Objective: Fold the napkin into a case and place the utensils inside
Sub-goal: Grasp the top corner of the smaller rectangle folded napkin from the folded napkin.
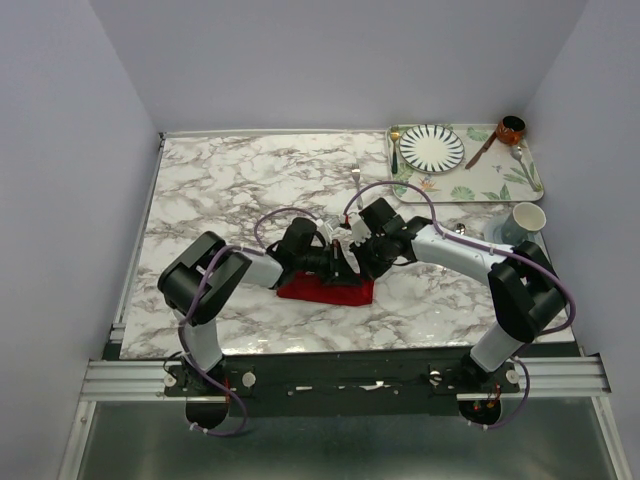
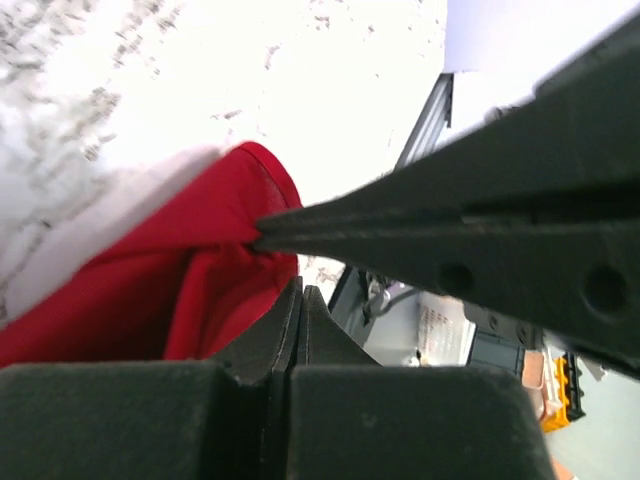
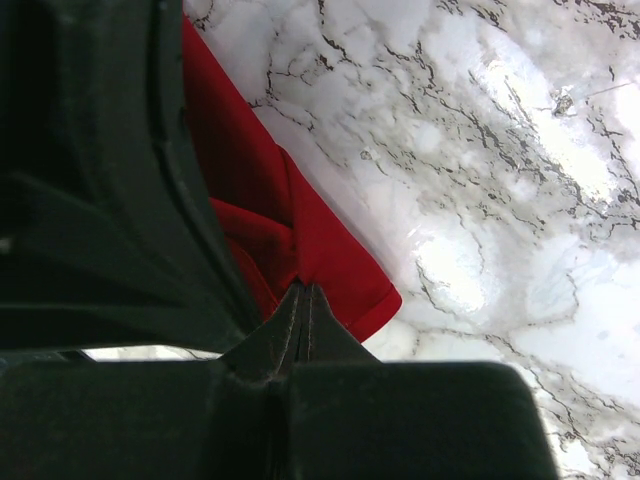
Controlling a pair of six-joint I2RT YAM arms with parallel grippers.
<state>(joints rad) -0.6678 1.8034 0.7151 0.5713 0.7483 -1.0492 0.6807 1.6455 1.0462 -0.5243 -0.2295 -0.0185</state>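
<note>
The red napkin (image 1: 322,290) lies folded into a strip on the marble table (image 1: 230,190), near the front middle. Both grippers meet just above its far edge. My right gripper (image 1: 352,258) is shut on a fold of the napkin (image 3: 300,230), and the cloth pulls up into its closed tips (image 3: 302,290). My left gripper (image 1: 335,265) is also shut; the napkin (image 2: 170,270) runs right up to its closed tips (image 2: 300,292). In the left wrist view the right gripper's fingers (image 2: 420,225) pinch the cloth from the right. A silver fork (image 1: 355,176) lies alone farther back on the table.
A patterned tray (image 1: 500,185) at the back right holds a striped plate (image 1: 432,148), a gold spoon (image 1: 395,148), a brown wooden utensil (image 1: 481,152), a small brown bowl (image 1: 511,127) and a silver spoon (image 1: 519,155). A pale cup (image 1: 527,220) stands beside the right arm.
</note>
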